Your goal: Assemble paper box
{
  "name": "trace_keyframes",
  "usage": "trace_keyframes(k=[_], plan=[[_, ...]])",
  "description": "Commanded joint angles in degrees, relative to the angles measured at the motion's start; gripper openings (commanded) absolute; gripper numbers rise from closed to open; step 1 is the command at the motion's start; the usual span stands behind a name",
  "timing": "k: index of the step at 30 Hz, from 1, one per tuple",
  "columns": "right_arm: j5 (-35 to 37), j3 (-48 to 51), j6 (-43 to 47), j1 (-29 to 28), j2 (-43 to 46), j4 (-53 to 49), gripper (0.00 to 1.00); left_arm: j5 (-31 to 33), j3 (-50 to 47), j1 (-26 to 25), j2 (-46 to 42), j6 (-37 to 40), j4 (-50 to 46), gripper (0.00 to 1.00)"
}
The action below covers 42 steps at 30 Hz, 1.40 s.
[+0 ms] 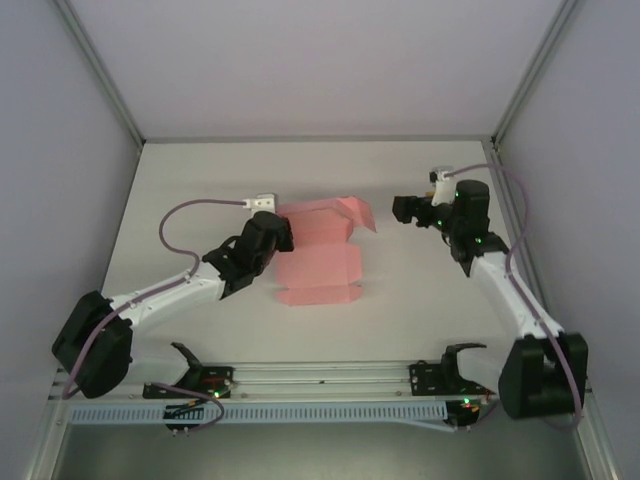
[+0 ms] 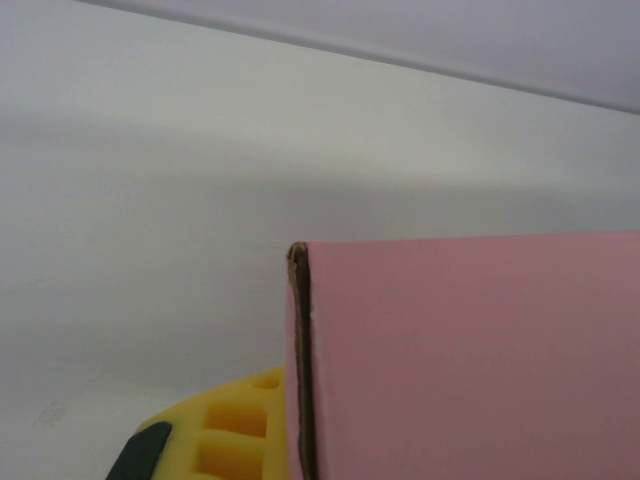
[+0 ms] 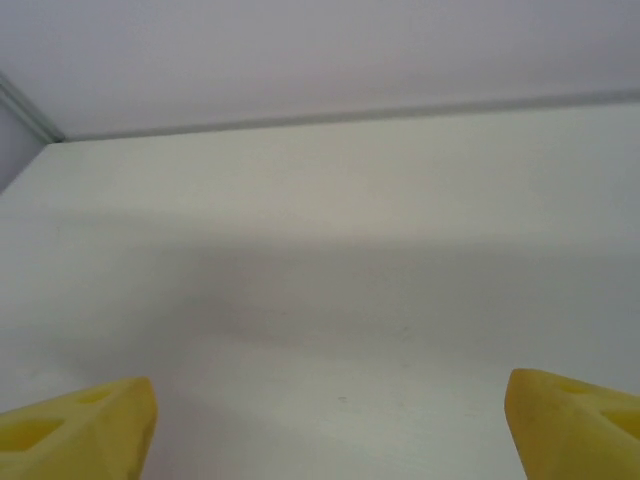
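The paper box (image 1: 318,268) is a pink die-cut card in the middle of the white table (image 1: 420,310). Its near panel lies flat, and its far panels (image 1: 335,220) are folded up. My left gripper (image 1: 284,238) is at the card's left edge and shut on it. In the left wrist view the pink card (image 2: 470,360) stands edge-on against one yellow finger (image 2: 225,435); the other finger is hidden behind the card. My right gripper (image 1: 402,210) hovers to the right of the card, apart from it. Its yellow fingers (image 3: 80,430) stand wide open with only bare table between them.
A metal rail (image 1: 320,376) with the arm bases runs along the near edge. Grey walls and frame posts (image 1: 100,70) close in the table at the back and on both sides. Bare table (image 1: 400,290) lies between the card and the right arm.
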<state>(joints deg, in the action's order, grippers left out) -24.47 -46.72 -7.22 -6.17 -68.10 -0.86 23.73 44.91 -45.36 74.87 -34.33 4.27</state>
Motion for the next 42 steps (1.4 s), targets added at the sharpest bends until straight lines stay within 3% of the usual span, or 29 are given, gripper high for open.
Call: trace_keyframes(k=[1,4,9,15,19,24,28,31,34,38,40,42], plan=[[-22.87,-3.82,0.01,-0.09,-6.41,-0.52,0.85,-1.64,-0.65,0.11,-1.21,1.41,1.90,0.00],[-32.82,-5.22,2.38,-1.04,-10.30,-0.89,0.77,-1.76,-0.53,0.25,-1.02,1.37,1.97,0.00],[-39.25,-5.98,15.47,-5.99,-10.44,-9.62,0.70,-1.38,0.77,0.24,-0.01,1.78,1.47,0.00],[-38.33,-6.70,20.06,-9.18,-10.94,-12.87,0.67,-1.96,2.07,0.22,2.28,1.78,1.14,0.00],[-33.86,-7.08,18.45,-10.28,-11.85,-10.69,0.68,-2.83,2.38,0.24,3.07,2.03,1.48,0.00],[-28.70,-7.85,18.79,-14.28,-11.67,-8.79,0.60,-2.84,3.19,0.28,4.39,2.25,0.74,0.00],[-19.19,-7.62,16.71,-17.95,-11.38,-7.49,0.57,-3.13,3.77,0.06,5.02,2.07,0.99,0.00],[-5.37,-6.43,10.86,-20.97,-11.21,-3.20,0.47,-3.15,4.17,-0.13,5.26,1.97,0.97,0.00],[11.76,-3.91,3.45,-24.04,-11.46,3.97,0.50,-3.02,4.74,-0.44,5.62,1.98,0.58,0.00],[23.86,-1.93,0.43,-27.18,-12.53,11.03,0.46,-2.83,5.55,-0.96,6.31,2.16,-0.10,0.00],[26.56,-2.73,0.88,-28.12,-13.48,11.45,0.40,-2.72,5.87,-1.04,6.45,1.98,-0.44,0.00],[30.76,-3.32,1.15,-29.10,-14.28,11.68,0.26,-2.48,5.94,-1.19,6.52,1.59,-0.72,0.00]])
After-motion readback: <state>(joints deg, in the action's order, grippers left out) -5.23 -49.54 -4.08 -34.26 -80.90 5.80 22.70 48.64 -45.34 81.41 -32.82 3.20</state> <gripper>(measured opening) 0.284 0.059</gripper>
